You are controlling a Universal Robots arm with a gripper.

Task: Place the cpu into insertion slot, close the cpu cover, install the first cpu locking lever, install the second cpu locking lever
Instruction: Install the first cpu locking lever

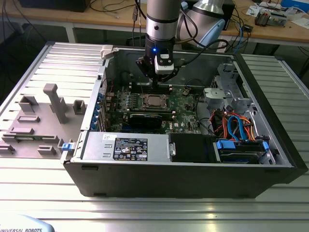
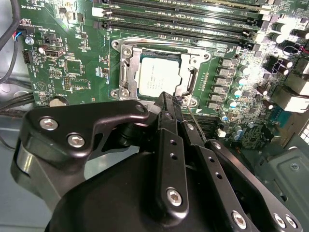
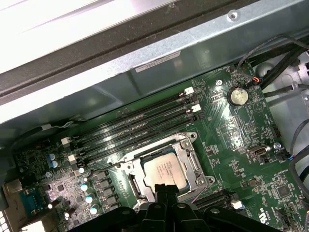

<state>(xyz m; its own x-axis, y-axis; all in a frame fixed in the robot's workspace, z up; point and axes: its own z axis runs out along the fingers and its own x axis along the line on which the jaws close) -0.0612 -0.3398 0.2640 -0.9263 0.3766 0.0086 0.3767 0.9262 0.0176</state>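
Fingers (image 2: pixel 166 140) of the tool (image 2: pixel 175 100) are meeting at their tips in the second wrist view, closed with nothing showing between them. The tip is hanging just beside the edge of the insertion slot (image 2: pixel 120 92), and a thin metal rod (image 2: pixel 197 126) is running alongside one finger. In the first wrist view the tool (image 3: pixel 166 189) is sitting at that same edge of the insertion slot (image 3: pixel 126 166).

The cpu (image 2: pixel 157 77) is lying flat inside the slot, its dull silver top facing up. The cpu cover (image 2: pixel 129 72) is lying down around it, framing the chip through its square window. The first wrist view is showing the cpu (image 3: pixel 164 169) and the cpu cover (image 3: pixel 192 162) the same way.

Around the slot the green circuit board (image 2: pixel 72 63) is spreading out, with long black memory slots (image 3: pixel 140 128) running just beside the socket and a round coin battery (image 3: pixel 236 95) sitting farther off.

In the exterior view the arm is reaching down into an open computer case (image 1: pixel 193 179), with the tool (image 1: pixel 161 79) hovering over the board near the cpu (image 1: pixel 153 100). The case is resting on a ribbed metal surface (image 1: pixel 38 193), and grey fixtures (image 1: pixel 55 101) are standing to the exterior view's left.
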